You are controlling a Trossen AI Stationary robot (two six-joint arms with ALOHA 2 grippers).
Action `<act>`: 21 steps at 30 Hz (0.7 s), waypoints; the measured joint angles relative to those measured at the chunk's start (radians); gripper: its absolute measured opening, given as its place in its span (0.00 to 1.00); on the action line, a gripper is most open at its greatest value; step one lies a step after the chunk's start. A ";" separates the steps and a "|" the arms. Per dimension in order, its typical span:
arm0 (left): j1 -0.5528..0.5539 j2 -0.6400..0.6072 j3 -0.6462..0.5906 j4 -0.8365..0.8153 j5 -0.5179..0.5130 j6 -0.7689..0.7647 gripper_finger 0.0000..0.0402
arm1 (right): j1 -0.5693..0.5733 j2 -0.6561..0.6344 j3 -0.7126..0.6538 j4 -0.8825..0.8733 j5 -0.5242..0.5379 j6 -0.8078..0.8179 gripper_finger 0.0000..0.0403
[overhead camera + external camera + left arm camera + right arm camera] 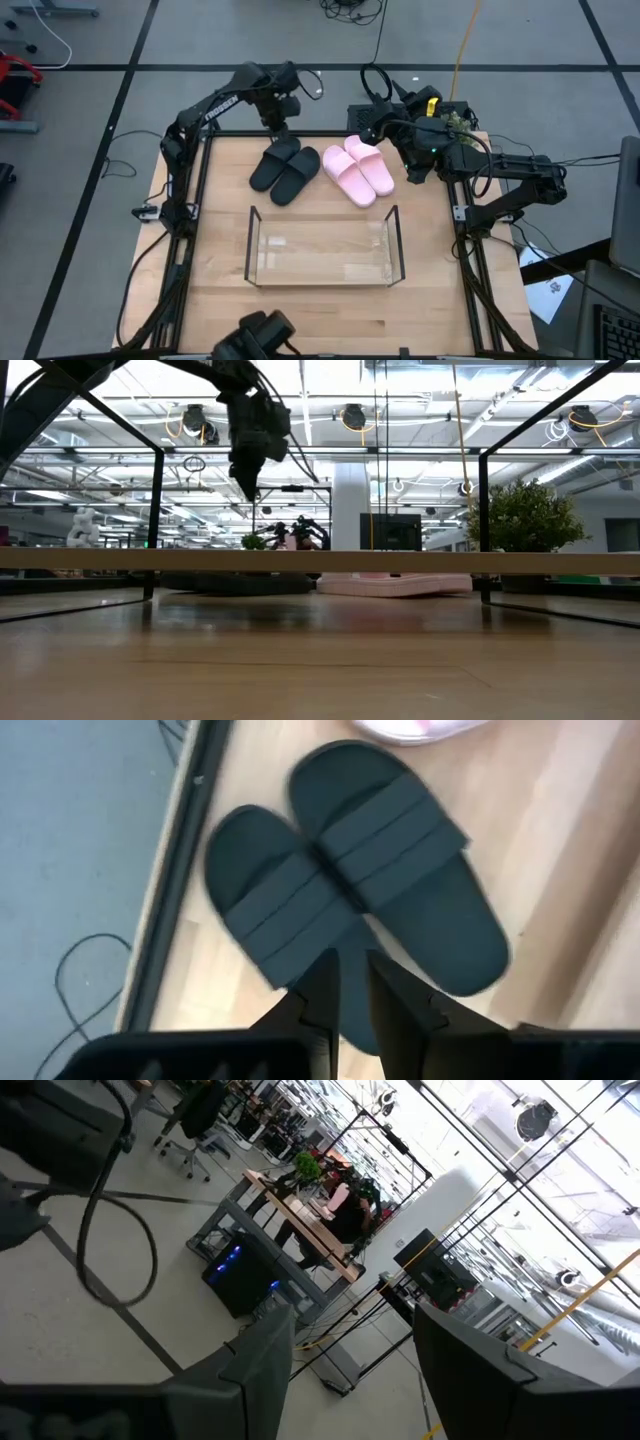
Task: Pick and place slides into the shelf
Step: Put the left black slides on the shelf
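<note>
Above black slides [350, 890]: left pincer [345, 982] nearly together; right pincer [350, 1350] apart | shelf [325, 247] clear

The wooden table [220, 290] carries five things directly on its top. At the far edge lie the black slides [285, 167] — two side by side and touching — and just beside them the pink slides [358, 170], also touching each other. Nearer the middle stands the clear shelf [323, 246], apart from both pairs, with nothing inside it.
</note>
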 joint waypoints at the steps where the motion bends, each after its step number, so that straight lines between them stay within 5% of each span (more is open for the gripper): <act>1: -0.004 0.000 0.000 -0.007 0.013 0.000 0.12 | 0.000 0.000 0.000 -0.002 0.000 0.000 0.49; 16: -0.132 -0.001 -0.208 -0.033 -0.167 0.020 0.12 | 0.000 0.001 0.000 -0.068 0.002 0.001 0.49; 21: -0.190 -0.001 -0.239 -0.026 -0.341 0.018 0.12 | 0.000 0.001 0.000 -0.069 0.001 0.001 0.49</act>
